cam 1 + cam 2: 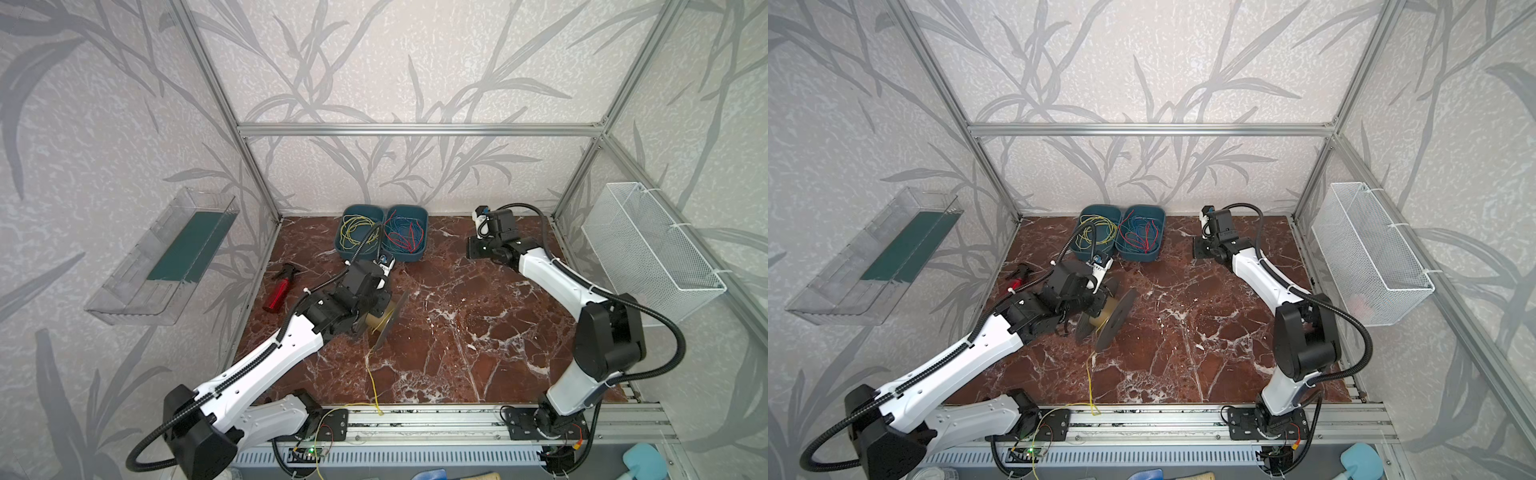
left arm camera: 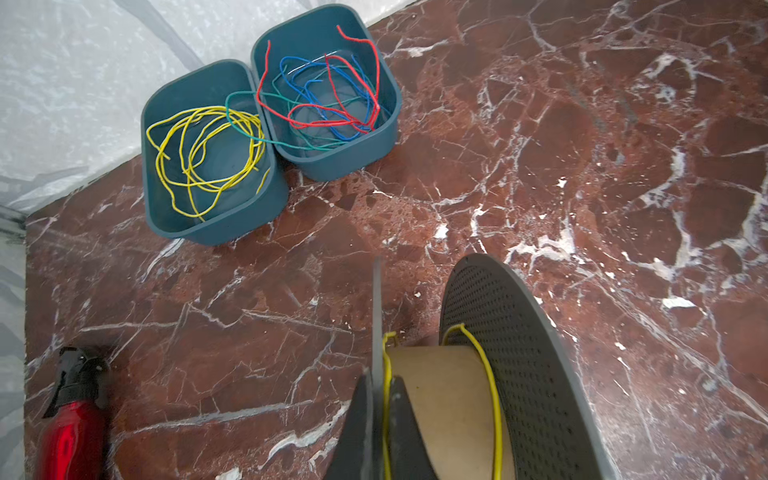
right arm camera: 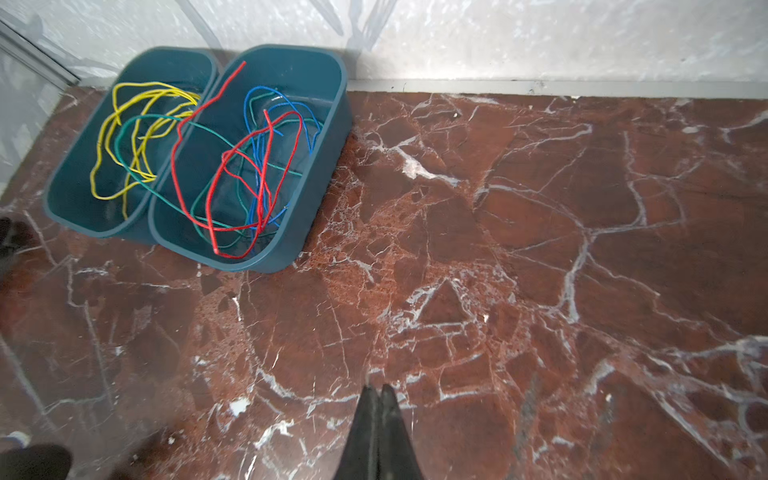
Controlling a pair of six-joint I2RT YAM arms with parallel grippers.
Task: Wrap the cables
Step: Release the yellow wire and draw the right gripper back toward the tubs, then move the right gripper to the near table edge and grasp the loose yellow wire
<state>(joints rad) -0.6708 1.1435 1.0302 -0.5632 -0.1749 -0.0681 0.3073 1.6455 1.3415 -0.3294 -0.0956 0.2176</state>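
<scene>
Evidently, with the left jaws pinching a flange [image 2: 376,316] of the spool [image 1: 390,322] near mid-frame and the right jaws pressed together, empty, right of centre, the yellow cable [image 1: 371,374] trailing from the core [image 2: 436,395] toward the lower edge needed light tension for neat turns.

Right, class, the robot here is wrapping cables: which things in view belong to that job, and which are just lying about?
Job: cardboard-core spool; yellow cable wound on it; left gripper clamped on its flange; more yellow cables in a teal bin.
Lying about: red spray bottle; red, blue and green wires in the other bin; white mesh basket; clear wall tray.
</scene>
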